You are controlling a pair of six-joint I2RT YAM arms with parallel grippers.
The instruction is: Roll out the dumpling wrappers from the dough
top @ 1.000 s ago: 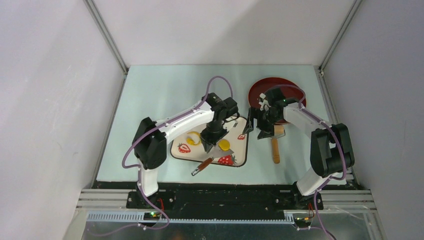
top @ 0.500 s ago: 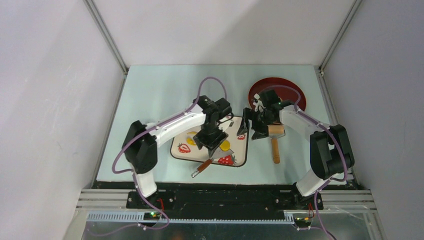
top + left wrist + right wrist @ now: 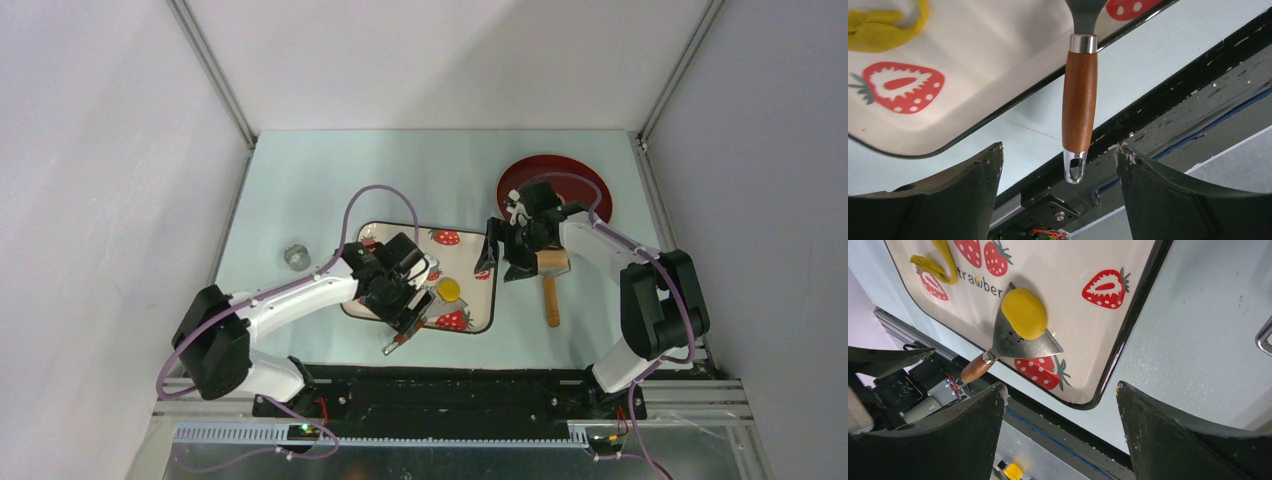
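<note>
Two grippers: left gripper (image 3: 1059,148) & right gripper (image 3: 1060,388), jaws apart on both, nothing clamped.
Wrapper (image 3: 1024,313): yellow disc on spatula (image 3: 1013,342) blade; top view approx 3 o'clock of left gripper, 8 o'clock of right.
Spatula handle: btwn left fingers, untouched.
Tray (image 3: 1088,330): holds wrapper, blade, curled dough (image 3: 883,31) strip at 10 o'clock in left wrist view.

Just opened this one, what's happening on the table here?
The left gripper is open, its fingers either side of the wooden-handled metal spatula without gripping it. The spatula's blade lies on the strawberry-print tray with a round yellow dough wrapper on it; a curved yellow dough scrap lies nearby. The right gripper hovers open by the tray's right edge, holding nothing.
</note>
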